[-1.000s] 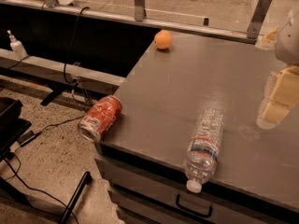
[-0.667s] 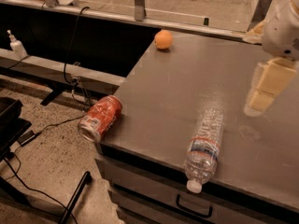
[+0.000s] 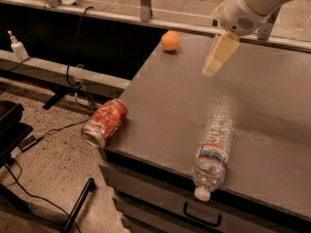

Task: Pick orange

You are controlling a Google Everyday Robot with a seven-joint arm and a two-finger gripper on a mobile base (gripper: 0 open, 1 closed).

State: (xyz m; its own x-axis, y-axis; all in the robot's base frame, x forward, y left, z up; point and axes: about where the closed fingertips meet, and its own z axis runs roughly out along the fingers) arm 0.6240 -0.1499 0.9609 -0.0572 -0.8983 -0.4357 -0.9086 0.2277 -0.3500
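The orange (image 3: pixel 170 41) is a small round fruit at the far left corner of the dark grey table (image 3: pixel 165 96). My gripper (image 3: pixel 216 59) hangs from the white arm at the upper right. It hovers above the table, to the right of the orange and a little nearer than it, without touching it. Nothing shows in the gripper.
A clear plastic water bottle (image 3: pixel 214 152) lies near the table's front edge. A red-orange crushed soda can (image 3: pixel 104 123) lies at the front left corner, overhanging it. Left of the table are a dark ledge with a soap bottle (image 3: pixel 17 45) and cables on the floor. A railing runs behind.
My arm and gripper have swung left from the right edge of view, over the table and closer to the orange. The orange, bottle and can have not moved.
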